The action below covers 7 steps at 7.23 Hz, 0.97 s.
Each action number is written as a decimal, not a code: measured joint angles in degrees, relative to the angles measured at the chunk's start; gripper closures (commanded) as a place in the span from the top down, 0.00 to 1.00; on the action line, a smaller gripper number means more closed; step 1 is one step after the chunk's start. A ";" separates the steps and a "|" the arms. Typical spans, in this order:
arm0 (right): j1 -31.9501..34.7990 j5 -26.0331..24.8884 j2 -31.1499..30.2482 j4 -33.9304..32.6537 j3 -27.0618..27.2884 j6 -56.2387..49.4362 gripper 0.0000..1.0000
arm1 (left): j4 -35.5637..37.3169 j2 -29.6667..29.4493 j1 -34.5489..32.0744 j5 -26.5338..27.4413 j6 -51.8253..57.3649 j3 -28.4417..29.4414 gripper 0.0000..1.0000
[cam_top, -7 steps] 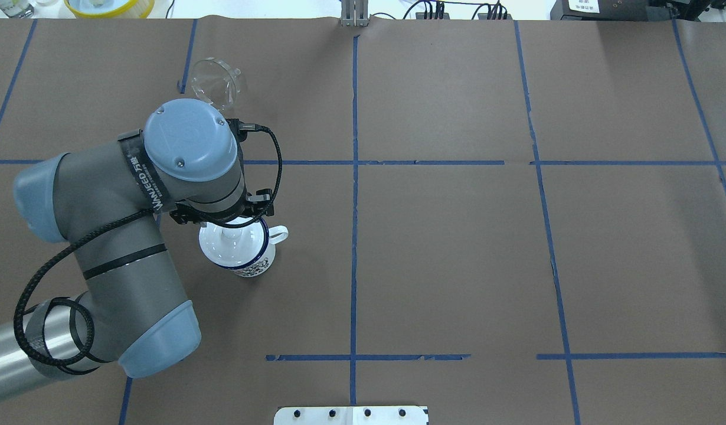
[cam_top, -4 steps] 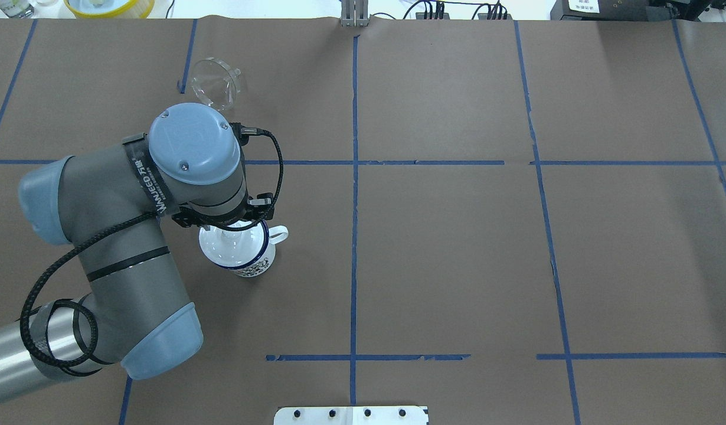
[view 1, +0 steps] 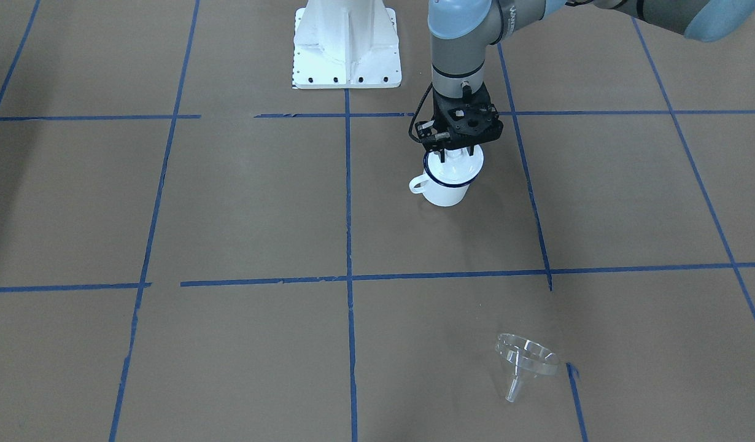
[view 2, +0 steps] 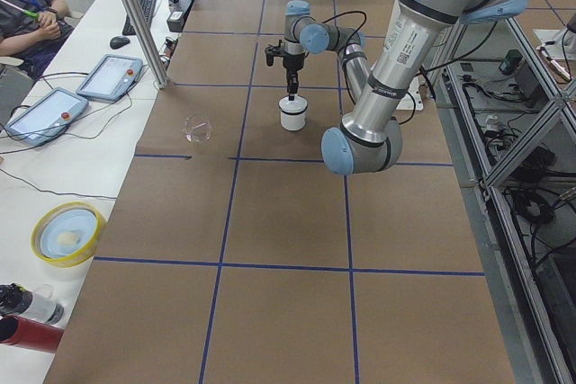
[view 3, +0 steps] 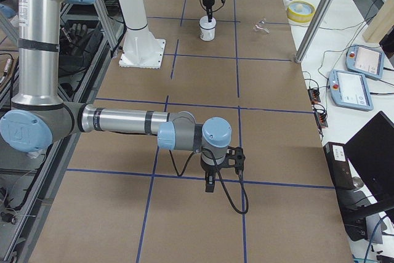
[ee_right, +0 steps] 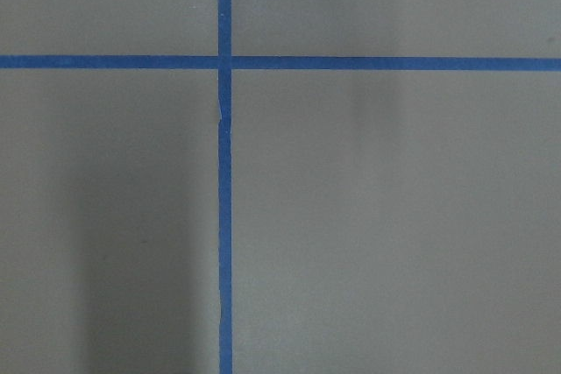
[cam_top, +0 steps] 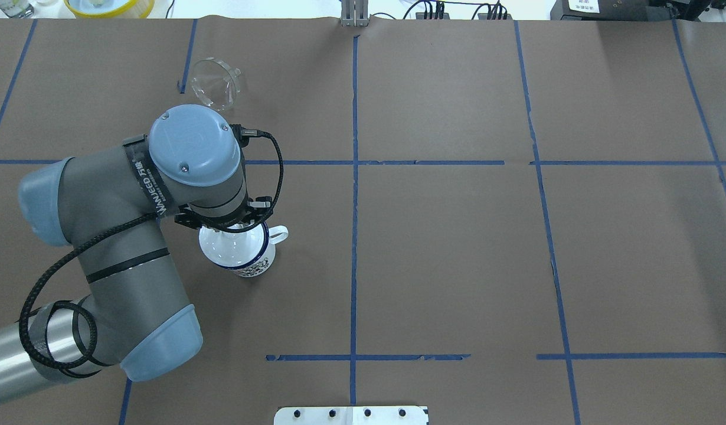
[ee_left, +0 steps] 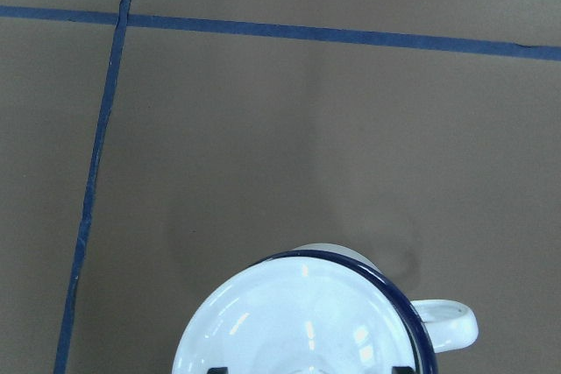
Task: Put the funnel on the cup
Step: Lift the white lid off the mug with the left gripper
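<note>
The clear funnel (cam_top: 215, 82) lies on its side on the far left part of the table, and also shows in the front view (view 1: 525, 359) and the left side view (view 2: 197, 127). The white cup (cam_top: 251, 262) with a blue rim stands upright, handle to the right, with a round white knobbed lid (ee_left: 298, 321) on it. My left gripper (view 1: 455, 153) hangs straight over the lid, open, its fingertips (ee_left: 215, 370) on either side of the knob. My right gripper (view 3: 209, 186) hovers low over bare table far from both; I cannot tell whether it is open.
A yellow bowl (cam_top: 109, 6) and cables lie beyond the table's far edge. The white robot base plate (view 1: 347, 46) is at the near edge. Blue tape lines (cam_top: 354, 195) cross the brown table (cam_top: 457, 248).
My left wrist has hardly moved. Funnel and cup have not moved.
</note>
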 measured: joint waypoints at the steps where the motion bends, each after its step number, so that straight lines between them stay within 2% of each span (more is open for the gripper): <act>1: 0.00 0.00 0.00 0.00 0.00 0.00 1.00 | 0.42 0.00 0.00 0.01 0.02 -0.29 0.00; 3: 0.00 0.00 0.00 0.00 0.00 0.00 1.00 | 1.39 0.04 -0.39 0.07 0.35 -2.22 0.00; 5: 0.00 0.00 0.00 0.00 0.00 0.00 1.00 | 2.07 0.88 -3.79 -0.31 5.59 -8.51 0.00; 7: 0.00 0.00 0.00 0.00 0.00 0.00 1.00 | -1.14 7.28 -8.67 -5.52 15.57 -16.42 0.00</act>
